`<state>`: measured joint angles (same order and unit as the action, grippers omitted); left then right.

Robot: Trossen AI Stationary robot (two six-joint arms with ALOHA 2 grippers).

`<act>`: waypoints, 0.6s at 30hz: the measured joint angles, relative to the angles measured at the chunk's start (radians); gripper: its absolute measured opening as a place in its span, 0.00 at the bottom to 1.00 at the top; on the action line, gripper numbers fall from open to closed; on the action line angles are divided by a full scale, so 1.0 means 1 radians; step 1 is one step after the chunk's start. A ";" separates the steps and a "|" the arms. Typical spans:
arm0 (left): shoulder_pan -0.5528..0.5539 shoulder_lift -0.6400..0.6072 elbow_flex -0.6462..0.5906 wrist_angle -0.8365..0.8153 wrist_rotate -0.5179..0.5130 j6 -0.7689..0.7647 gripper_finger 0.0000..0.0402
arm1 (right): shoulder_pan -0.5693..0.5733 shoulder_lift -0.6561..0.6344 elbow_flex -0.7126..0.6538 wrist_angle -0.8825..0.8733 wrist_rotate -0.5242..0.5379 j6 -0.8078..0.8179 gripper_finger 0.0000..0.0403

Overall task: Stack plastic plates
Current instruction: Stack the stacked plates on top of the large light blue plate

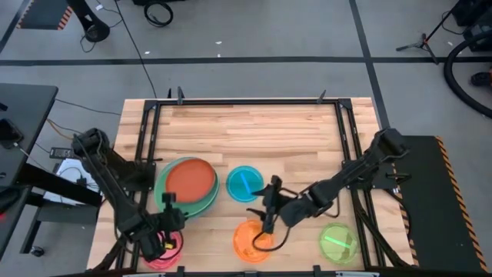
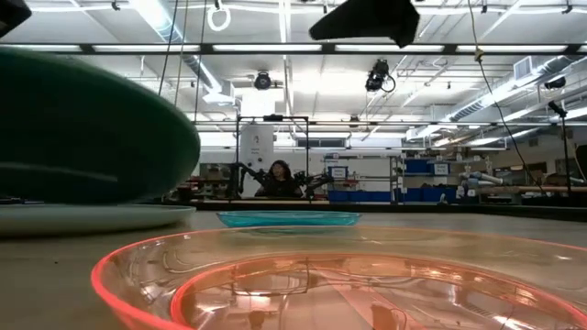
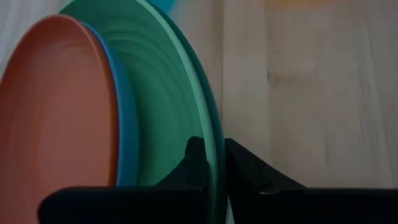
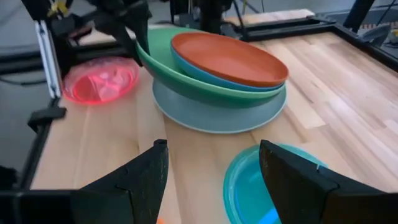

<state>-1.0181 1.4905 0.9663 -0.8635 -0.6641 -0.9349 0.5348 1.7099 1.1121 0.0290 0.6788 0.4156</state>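
A nested stack of plates has red-orange on top, then blue, light green and dark green. It sits tilted on a pale blue plate. My left gripper is shut on the stack's near-left rim. My right gripper hangs open over bare wood between the small teal plate and the small orange plate, touching neither. The pink plate lies under the left arm. The lime plate lies at the near right. My left gripper pinches the green plates' rim between its two fingers, one on the plates' upper face and one beneath. It comes from the table's near-left side. The held side is raised, so the stack is tilted, and its far side rests on the pale blue plate.
A dark metal frame runs around the wooden table top. The far third of the table is bare wood. A person sits far behind the table in the low view.
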 joint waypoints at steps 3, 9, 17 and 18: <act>-0.013 0.033 -0.009 0.002 0.002 0.002 0.09 | -0.010 0.064 0.050 -0.021 -0.010 0.000 0.64; -0.007 0.091 -0.011 -0.013 0.038 0.020 0.24 | -0.037 0.144 0.085 -0.031 -0.051 -0.070 0.64; 0.000 0.086 0.007 -0.034 0.187 -0.016 0.49 | -0.081 0.232 0.085 -0.021 -0.201 -0.259 0.64; 0.000 0.086 0.014 -0.041 0.205 -0.032 0.50 | -0.088 0.243 0.085 -0.019 -0.208 -0.279 0.63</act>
<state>-1.0180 1.5768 0.9807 -0.9041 -0.4591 -0.9666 0.4470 1.9530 1.1969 0.0100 0.4706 0.1364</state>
